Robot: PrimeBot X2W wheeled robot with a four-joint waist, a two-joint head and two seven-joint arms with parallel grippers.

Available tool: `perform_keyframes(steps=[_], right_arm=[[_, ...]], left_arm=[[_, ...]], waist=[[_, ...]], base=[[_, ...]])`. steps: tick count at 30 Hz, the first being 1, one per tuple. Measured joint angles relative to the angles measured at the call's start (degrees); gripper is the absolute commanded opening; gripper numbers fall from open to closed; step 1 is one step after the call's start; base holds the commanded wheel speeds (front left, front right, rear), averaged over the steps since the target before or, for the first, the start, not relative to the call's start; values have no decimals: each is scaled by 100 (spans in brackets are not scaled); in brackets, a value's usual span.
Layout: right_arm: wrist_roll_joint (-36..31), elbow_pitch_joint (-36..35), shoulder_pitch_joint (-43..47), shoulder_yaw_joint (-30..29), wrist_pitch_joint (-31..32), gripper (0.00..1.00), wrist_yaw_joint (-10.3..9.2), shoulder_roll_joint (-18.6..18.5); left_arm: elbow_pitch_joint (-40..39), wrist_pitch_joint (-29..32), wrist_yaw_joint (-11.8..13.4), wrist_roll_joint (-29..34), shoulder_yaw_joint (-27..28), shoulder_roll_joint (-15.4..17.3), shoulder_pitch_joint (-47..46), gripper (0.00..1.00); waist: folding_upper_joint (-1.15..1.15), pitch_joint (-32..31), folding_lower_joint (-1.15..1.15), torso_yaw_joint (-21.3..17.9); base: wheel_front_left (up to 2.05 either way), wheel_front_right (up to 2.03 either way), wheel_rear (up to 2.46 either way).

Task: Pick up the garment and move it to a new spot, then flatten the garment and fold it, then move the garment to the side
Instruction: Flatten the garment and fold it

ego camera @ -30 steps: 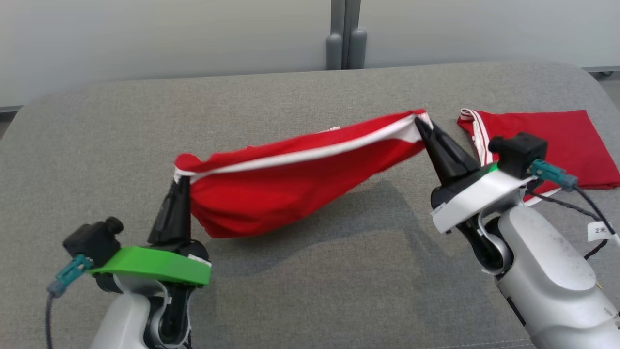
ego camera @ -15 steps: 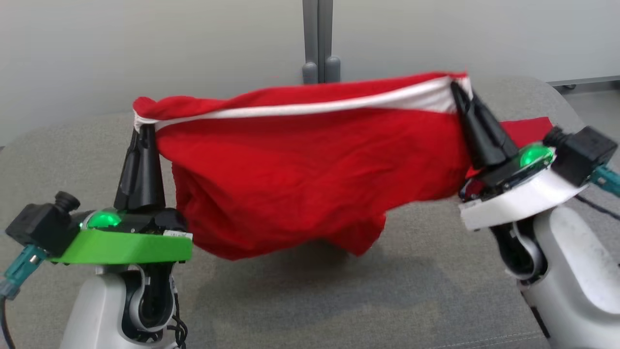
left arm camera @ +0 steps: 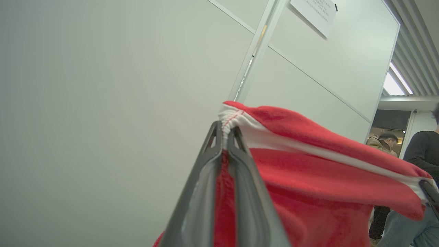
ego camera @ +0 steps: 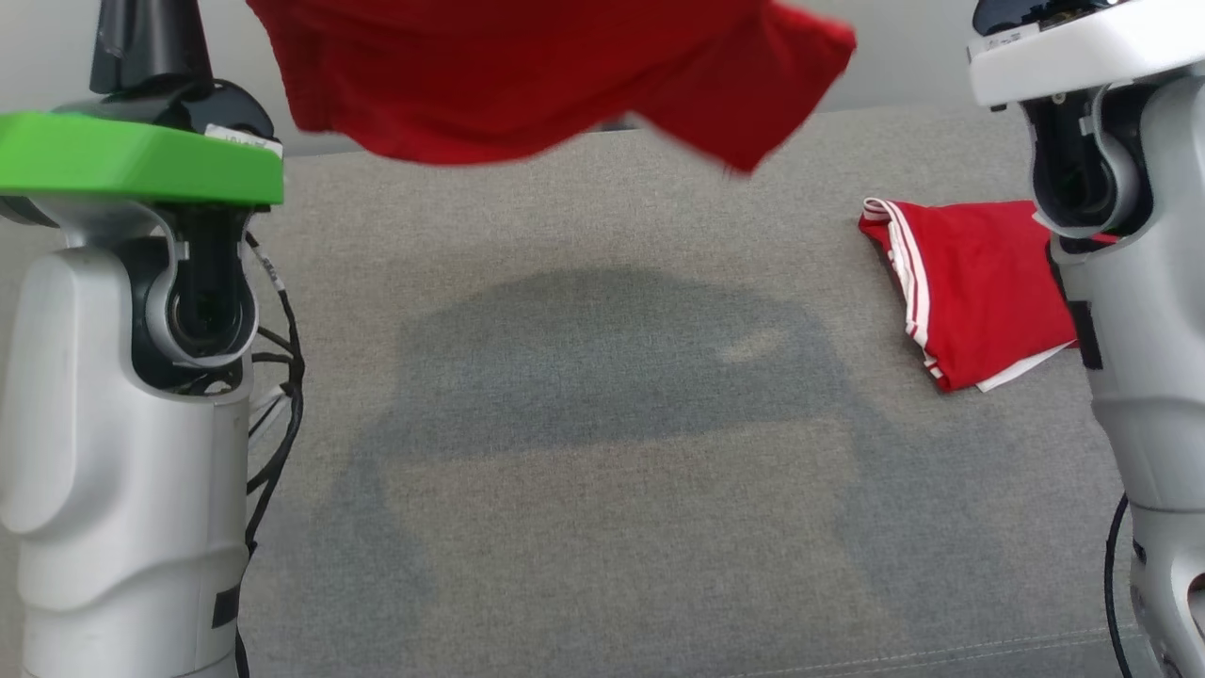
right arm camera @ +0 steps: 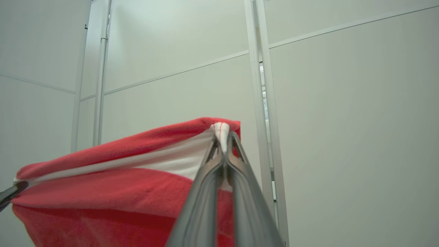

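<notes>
– While the left forearm (ego camera: 104, 452) and right forearm (ego camera: 1148, 377) stand tall at the two edges of the head view, look at the grey cushion (ego camera: 602, 565) between them. Nothing lies on the near part, and there's just a broad shadow (ego camera: 602, 358) across the middle.
– That shadow belongs to the garment (ego camera: 527, 75), hanging well clear of the cushion along the top edge of the frame. I'd say it's up there so the cloth can drop out full length before going down flat.
– Grip check?
– Left gripper (left arm camera: 224, 128), centre of its wrist view, has its fingers pinched tight on one end of the white band. Right gripper (right arm camera: 224, 137), same story at the other end. The band runs fairly straight between them, red cloth sagging below.
– So an end each, to spread it.
– That's my read. This is the carrying stage; flattening and folding aren't begun.
– Middle right, farther back?
– A second red piece (ego camera: 979, 282), folded, white stripes, lying on the cushion beside the right forearm. Probably parked aside, and worth steering clear of on the way down.
– Beyond?
– Pale wall panels (right arm camera: 343, 120), and people (left arm camera: 425, 151) at the right edge of the left wrist view.
</notes>
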Motion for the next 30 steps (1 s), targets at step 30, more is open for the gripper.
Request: perform_keyframes(steps=[30], right_arm=[[286,1503,3573,1235,-107,0,250,325]], left_arm=[[2271,-662,-722,-272,-430,-21,2975,0]], waist=[[0,446,0,-152]], base=[[0,0,0]])
